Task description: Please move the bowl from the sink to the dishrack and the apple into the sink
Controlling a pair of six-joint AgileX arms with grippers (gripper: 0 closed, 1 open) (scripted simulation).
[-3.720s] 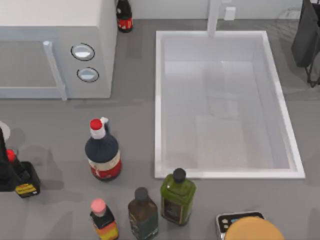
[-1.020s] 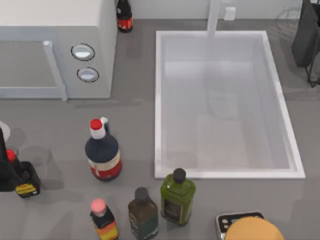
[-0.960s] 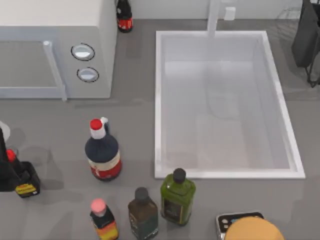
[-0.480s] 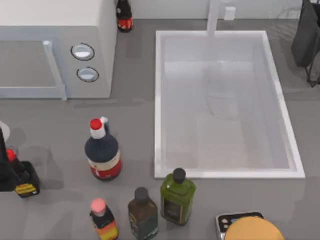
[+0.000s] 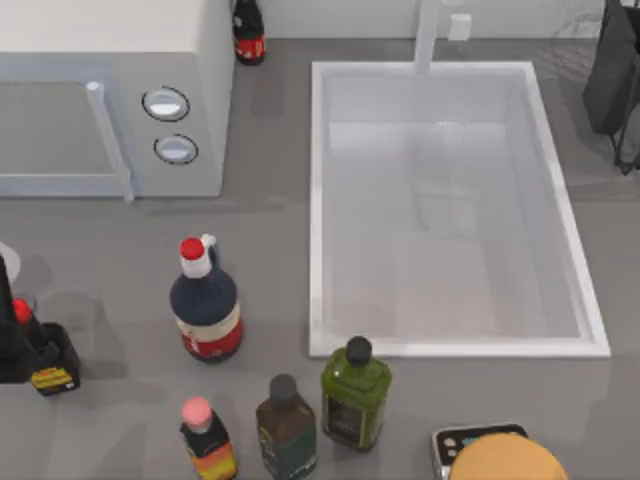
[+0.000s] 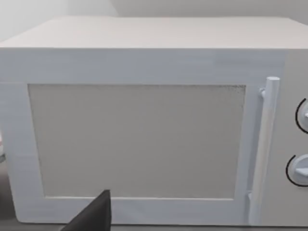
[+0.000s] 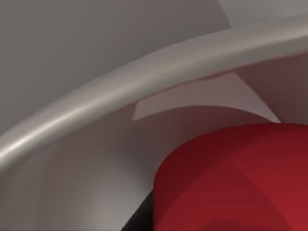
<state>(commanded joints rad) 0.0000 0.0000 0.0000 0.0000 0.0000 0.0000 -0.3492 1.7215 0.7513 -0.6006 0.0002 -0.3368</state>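
While the sink (image 5: pixel 455 205) lies bare, the fingers' state cannot be told.

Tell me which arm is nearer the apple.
Right. The apple sits close up before the right wrist camera, the right arm out of the top view; the left arm, at the left edge, faces the microwave.

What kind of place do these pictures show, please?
Most likely a simulated kitchen counter: a white sink with a faucet post, a microwave, and several sauce bottles on the grey counter.
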